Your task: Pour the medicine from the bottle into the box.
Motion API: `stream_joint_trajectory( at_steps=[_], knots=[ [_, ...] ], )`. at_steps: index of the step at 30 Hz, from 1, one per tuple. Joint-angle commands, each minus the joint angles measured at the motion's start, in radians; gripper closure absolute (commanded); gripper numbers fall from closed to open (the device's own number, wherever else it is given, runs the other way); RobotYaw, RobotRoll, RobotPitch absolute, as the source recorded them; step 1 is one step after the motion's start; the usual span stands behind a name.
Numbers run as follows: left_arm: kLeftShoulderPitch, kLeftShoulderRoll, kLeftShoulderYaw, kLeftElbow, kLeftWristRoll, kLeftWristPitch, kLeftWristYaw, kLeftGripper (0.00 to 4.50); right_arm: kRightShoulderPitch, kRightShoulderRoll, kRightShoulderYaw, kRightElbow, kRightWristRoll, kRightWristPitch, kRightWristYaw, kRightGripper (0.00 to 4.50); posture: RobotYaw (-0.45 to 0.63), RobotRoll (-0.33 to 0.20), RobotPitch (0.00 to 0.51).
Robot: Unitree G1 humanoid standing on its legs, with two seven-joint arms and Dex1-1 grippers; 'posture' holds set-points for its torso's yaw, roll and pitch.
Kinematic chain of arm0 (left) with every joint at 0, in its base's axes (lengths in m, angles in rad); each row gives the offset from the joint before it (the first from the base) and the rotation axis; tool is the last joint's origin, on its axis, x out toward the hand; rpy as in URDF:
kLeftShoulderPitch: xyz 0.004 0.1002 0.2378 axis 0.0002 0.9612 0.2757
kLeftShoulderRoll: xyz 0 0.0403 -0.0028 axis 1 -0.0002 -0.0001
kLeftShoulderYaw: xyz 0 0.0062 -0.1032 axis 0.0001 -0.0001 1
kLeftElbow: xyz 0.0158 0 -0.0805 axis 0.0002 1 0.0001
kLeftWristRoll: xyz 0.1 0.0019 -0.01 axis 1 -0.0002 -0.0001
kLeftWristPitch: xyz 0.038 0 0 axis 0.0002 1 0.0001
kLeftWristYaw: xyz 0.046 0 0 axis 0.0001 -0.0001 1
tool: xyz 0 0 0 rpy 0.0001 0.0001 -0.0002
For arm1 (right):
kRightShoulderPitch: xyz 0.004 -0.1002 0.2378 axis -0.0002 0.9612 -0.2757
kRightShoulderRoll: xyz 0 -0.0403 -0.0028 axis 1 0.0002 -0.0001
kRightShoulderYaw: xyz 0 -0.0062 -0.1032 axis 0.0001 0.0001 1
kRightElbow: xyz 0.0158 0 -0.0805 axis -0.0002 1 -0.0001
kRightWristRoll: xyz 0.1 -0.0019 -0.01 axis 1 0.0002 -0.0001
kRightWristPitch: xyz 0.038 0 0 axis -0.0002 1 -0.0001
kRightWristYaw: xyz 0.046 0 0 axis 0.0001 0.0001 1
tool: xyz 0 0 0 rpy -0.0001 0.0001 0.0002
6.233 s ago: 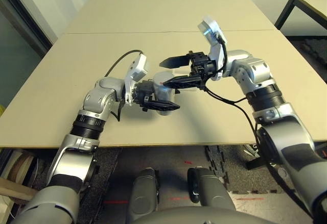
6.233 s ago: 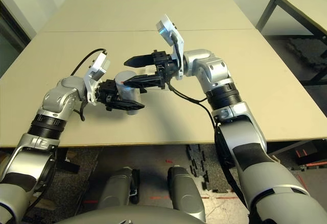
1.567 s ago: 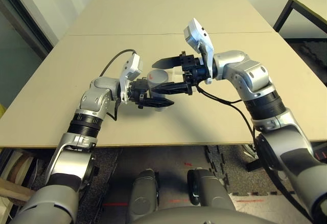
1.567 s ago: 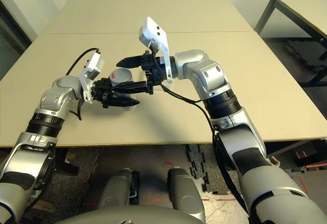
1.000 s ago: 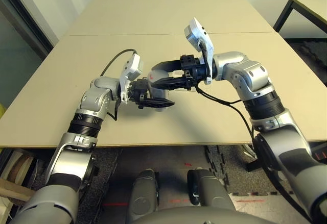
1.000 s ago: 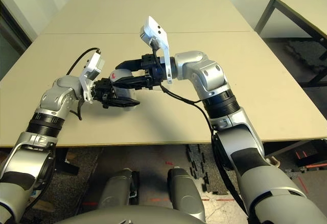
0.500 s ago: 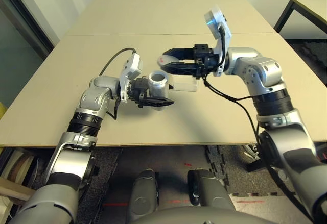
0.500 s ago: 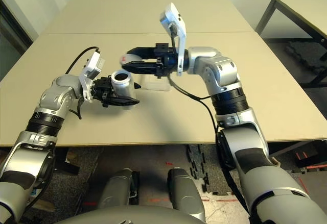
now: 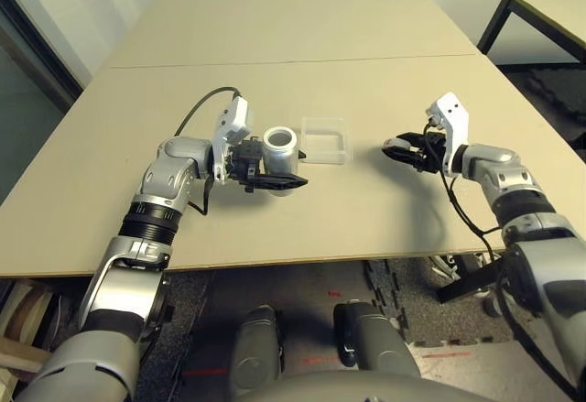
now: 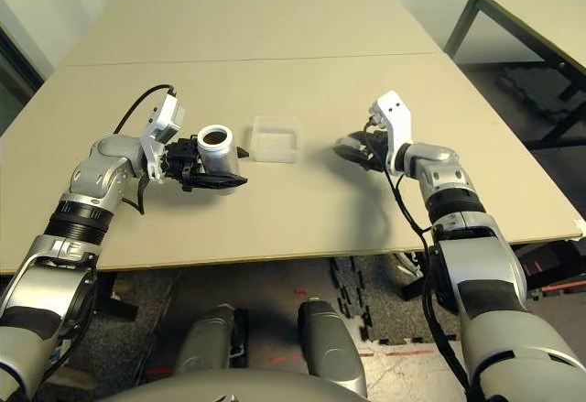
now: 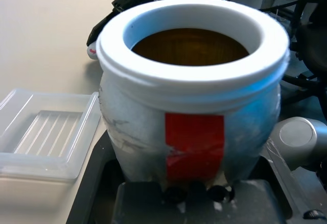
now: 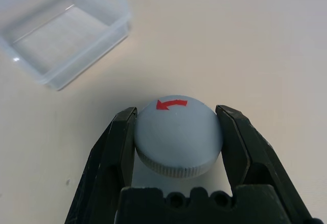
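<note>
While the left gripper (image 9: 275, 180) clasps the bottle (image 9: 280, 148) between its black fingers, the bottle stands upright and open at the mouth, low over the table (image 9: 275, 54) on the robot's left side. The left wrist view looks down into that mouth, where the medicine (image 11: 190, 46) shows as a dark brown mass inside the white rim, and a red mark sits on the bottle's silver-grey side. The box (image 9: 326, 139) lies flat on the table just to the right of the bottle, near it but apart from it, and nothing dark shows on its clear floor. The right gripper (image 9: 396, 153) is well off to the right of the box, low over the table, its two fingers closed on a round grey cap (image 12: 178, 134) with a red arrow on its top. In the right wrist view the cap fills the gap between the fingers, its ribbed edge pressed by both, and the box (image 12: 64, 30) lies on the bare table beyond the fingertips.
</note>
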Motion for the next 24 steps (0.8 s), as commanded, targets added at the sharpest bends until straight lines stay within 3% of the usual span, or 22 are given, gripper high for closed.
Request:
stream_joint_trajectory(
  at_steps=[1,8,14,24],
  knots=[
    [-0.027,-0.004,0.017,0.037,0.026,-0.045,0.039,1.88,-0.002,0.009,-0.032,0.041,-0.012,-0.032,-0.045,1.91,-0.05,0.0,0.057],
    [-0.098,-0.046,0.044,0.143,0.08,-0.194,0.164,1.88,0.006,0.022,-0.042,0.082,-0.044,-0.057,-0.096,1.91,-0.05,0.0,0.058],
    [-0.152,-0.057,0.022,0.271,0.203,-0.399,0.286,1.88,0.002,0.018,-0.044,0.076,-0.068,-0.071,-0.09,0.01,-0.05,0.0,0.062],
    [-0.331,-0.101,-0.09,0.569,0.529,-0.71,0.685,1.88,0.009,-0.013,-0.056,-0.054,-0.043,-0.081,0.047,0.0,-0.07,0.0,0.062]
  ],
)
